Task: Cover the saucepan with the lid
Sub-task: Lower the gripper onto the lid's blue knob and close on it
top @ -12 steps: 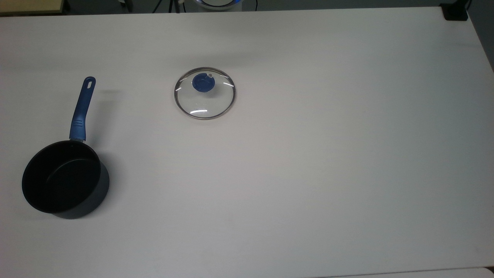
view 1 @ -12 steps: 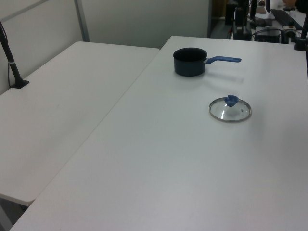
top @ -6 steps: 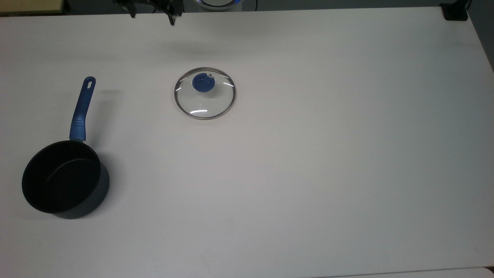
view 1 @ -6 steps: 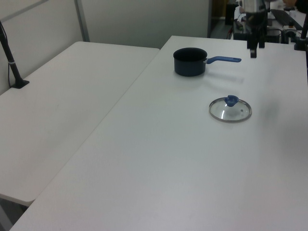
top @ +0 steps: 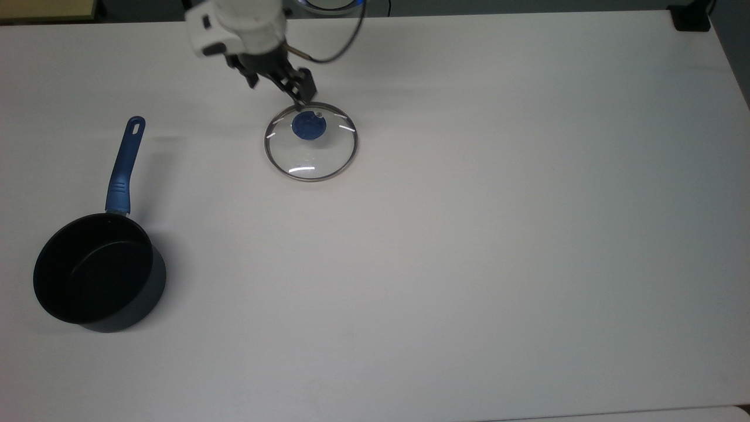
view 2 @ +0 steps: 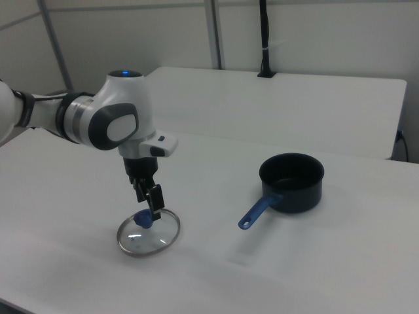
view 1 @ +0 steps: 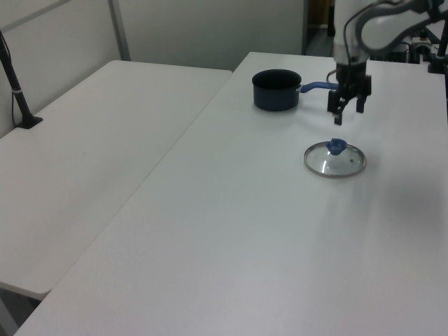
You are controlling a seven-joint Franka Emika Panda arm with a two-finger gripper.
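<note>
- The lid [top: 310, 141] is seen lying flat on the white table [top: 469, 234], with its blue knob [top: 306, 125] pointing up.
- The hand [top: 280, 88] is held in the air just above the lid, a little off the knob toward the top view's upper left. It is not touching the lid.
- In the left view, the hand [view 1: 348, 112] is seen above the knob [view 1: 337, 145], with a clear gap between them.
- In the right view, the hand [view 2: 149, 196] hangs very near the knob [view 2: 144, 218], and the fingers [view 2: 156, 197] are pointed down.
- The hand is released: the two fingers are spread apart and nothing is held between them.
- The saucepan [top: 98, 274] is placed well apart from the lid, near the top view's lower left. It stands upright and nothing is seen inside it.
- The blue handle [top: 125, 165] of the saucepan is directed toward the top view's upper edge, and a hole is seen at its end.
- In the left view, the saucepan [view 1: 276, 89] is seen behind the hand; in the right view, the saucepan [view 2: 292, 181] is at the right view's right of the lid [view 2: 148, 233].
- A second white table [view 1: 84, 154] is joined to the first one at the left view's left.
- A black pole [view 2: 264, 39] is fixed at the far edge of a table in the right view.
- Only bare table surface is seen between the lid and the saucepan.
</note>
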